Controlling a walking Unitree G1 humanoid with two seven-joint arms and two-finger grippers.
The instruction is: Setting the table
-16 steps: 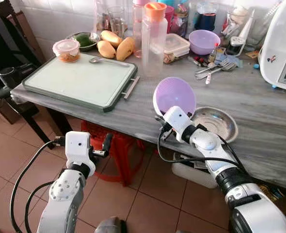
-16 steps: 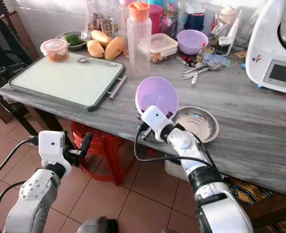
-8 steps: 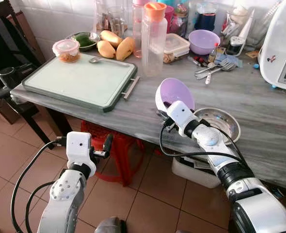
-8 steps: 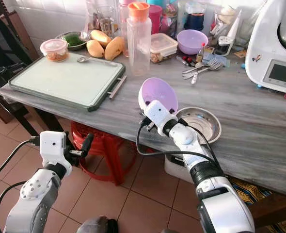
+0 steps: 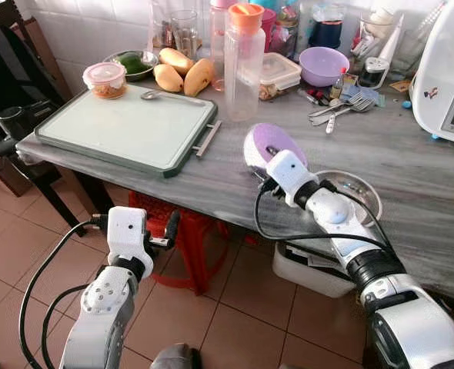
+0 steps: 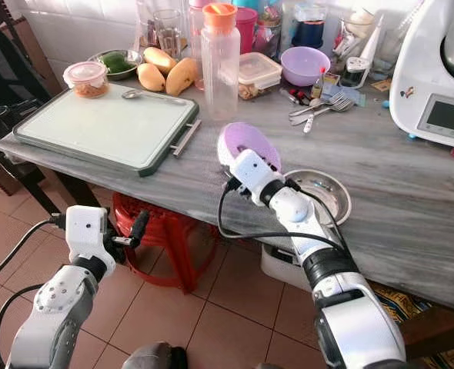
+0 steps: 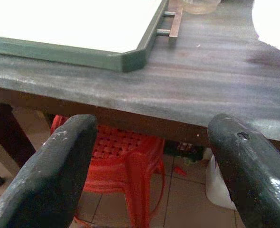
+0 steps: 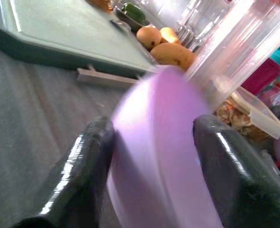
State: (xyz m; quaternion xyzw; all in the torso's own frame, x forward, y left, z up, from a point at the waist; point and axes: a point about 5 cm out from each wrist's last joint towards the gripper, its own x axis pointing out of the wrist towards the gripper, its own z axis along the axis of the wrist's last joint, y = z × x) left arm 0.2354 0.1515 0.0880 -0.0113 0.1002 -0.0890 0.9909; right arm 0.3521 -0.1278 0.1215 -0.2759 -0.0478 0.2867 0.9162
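one relation decides the next move: the bowl (image 5: 270,146) sits straight ahead of the right gripper (image 8: 152,156), its rim loose between the two open fingers (image 8: 90,161), and is tipped up on edge over the table (image 5: 412,169), mouth facing back toward the robot and upward. it is not flat. judging from the head views, its lower edge is at or very near the table top; contact cannot be confirmed.

right gripper: open around the bowl rim, one finger on each side of the wall. the bowl's wide face runs across the line of the fingers, so laying it flat calls for a wrist roll rather than a push forward.

left gripper (image 7: 152,166): fingers spread, nothing between them, held low in front of the table edge, below the tray (image 5: 131,123). the right arm is plainly the nearer one and already has the task's thing between its fingers.

edges and room:
- just beside the right gripper, on its outer side, a steel dish (image 5: 358,192) lies flat; bowl and dish look close to touching.
- beyond the bowl stands a clear bottle (image 5: 244,65), near but apart.
- to the inner side the tray handle (image 5: 209,138) juts out, with a bare strip of table between it and the bowl.
- the near table edge is just behind the gripper; a stool (image 5: 185,231) stands under it.

judgement: the bare strip toward the tray is the best free spot; the dish side is tight.
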